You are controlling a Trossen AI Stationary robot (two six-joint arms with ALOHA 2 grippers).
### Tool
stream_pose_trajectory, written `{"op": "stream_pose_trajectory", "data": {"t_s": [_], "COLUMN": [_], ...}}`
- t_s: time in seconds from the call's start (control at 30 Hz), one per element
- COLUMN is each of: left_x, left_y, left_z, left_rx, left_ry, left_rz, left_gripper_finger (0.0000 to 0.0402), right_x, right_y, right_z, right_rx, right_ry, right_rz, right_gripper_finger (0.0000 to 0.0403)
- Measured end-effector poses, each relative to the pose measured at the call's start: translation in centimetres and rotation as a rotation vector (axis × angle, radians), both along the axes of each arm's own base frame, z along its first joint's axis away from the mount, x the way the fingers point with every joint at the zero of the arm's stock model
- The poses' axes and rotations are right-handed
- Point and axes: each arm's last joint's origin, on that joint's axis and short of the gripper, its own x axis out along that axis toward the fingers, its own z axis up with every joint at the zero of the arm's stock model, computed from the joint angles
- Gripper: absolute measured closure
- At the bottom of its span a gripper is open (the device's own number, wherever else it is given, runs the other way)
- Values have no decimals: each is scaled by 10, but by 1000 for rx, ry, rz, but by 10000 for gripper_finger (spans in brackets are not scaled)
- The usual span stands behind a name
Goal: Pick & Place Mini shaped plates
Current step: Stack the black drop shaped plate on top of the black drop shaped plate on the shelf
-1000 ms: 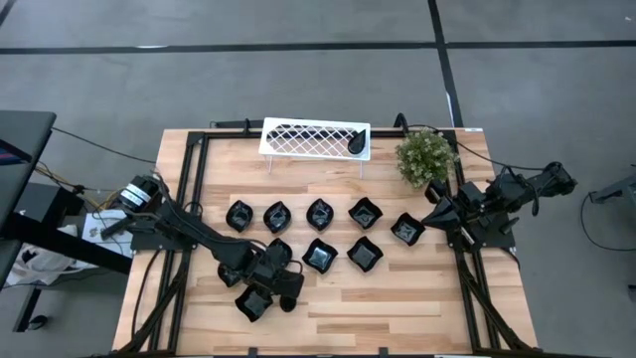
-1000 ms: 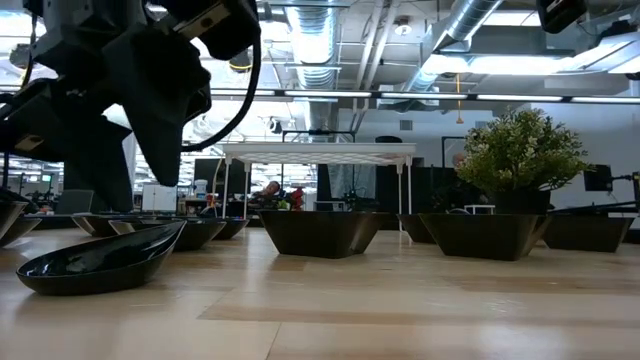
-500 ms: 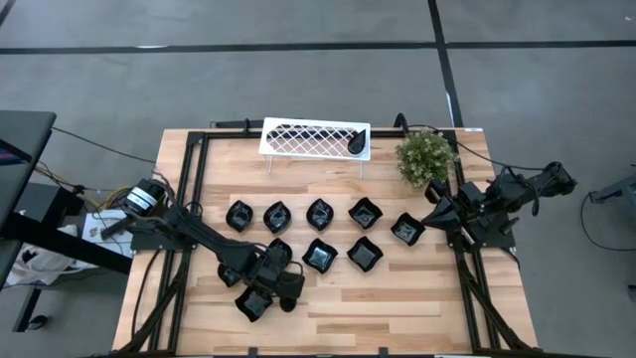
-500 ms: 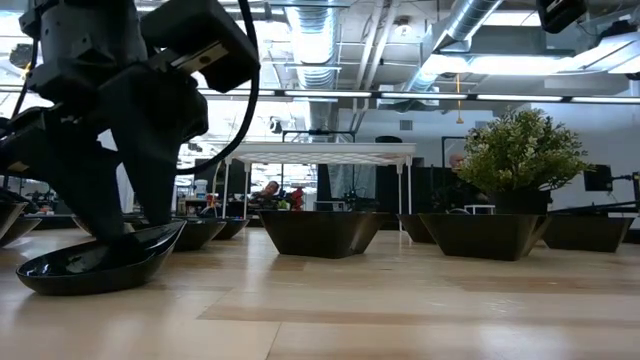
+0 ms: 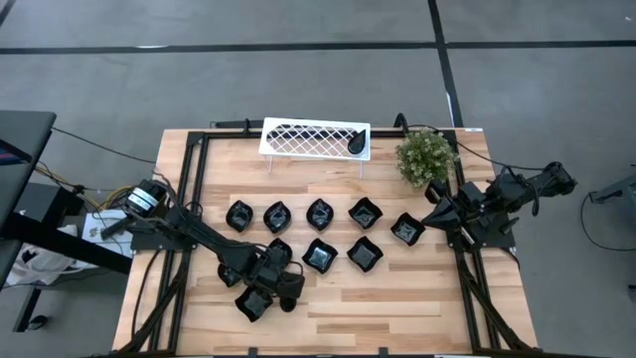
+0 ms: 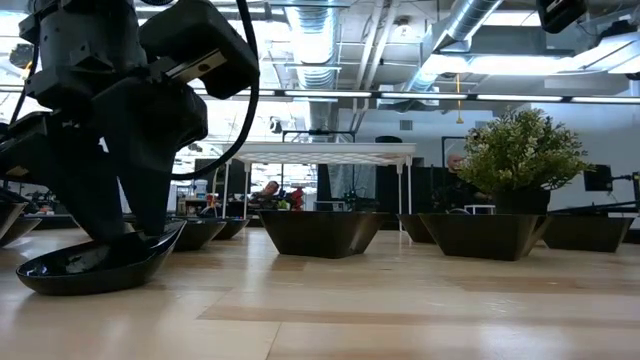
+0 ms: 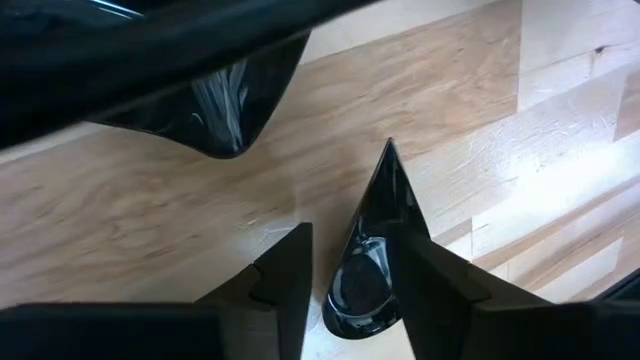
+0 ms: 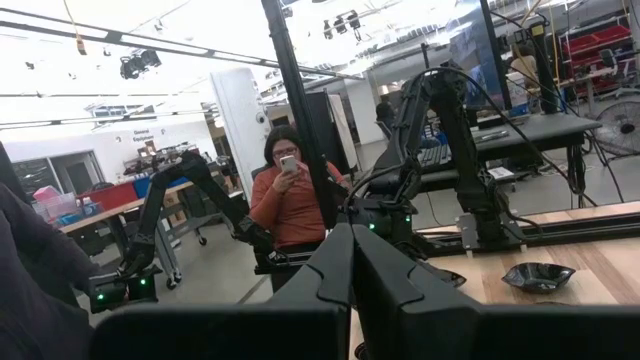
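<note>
The black plate (image 5: 250, 304) near the table's (image 5: 417, 298) front left is small, glossy and pointed like a leaf. My left gripper (image 5: 260, 295) stands over it with one finger on each side of its rim, not yet closed. Nine more black plates lie in two rows at mid-table, and one on the white rack (image 5: 314, 137). My right gripper (image 5: 433, 218) is clenched, holding nothing, beside the one green plant (image 5: 426, 156).

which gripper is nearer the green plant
Right. The right gripper sits just below the green plant in the high view; the left gripper is far across the table.
</note>
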Motion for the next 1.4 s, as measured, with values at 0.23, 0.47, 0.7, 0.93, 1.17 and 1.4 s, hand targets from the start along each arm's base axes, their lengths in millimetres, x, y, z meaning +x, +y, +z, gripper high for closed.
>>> {"op": "stream_pose_trajectory", "data": {"t_s": [0.23,0.47,0.7,0.93,1.17,1.4], "left_x": [0,0,1,0,-5,-9], "left_y": [0,0,2,1,9,40], "left_z": [0,0,0,29,93,142], "left_rx": [0,1,1,-38,-27,75], "left_ry": [0,1,1,-85,-339,-549], "left_rz": [1,1,5,-12,7,64], "left_gripper_finger": [351,395,397,398,398,398], "right_x": [0,0,0,0,0,0], "right_y": [0,0,0,0,0,0], "right_z": [0,0,0,0,1,1], "right_rx": [-1,-2,-2,-1,99,206], "right_ry": [0,-1,0,0,25,56], "right_rz": [0,0,0,0,17,40], "right_gripper_finger": [402,402,402,402,402,402]}}
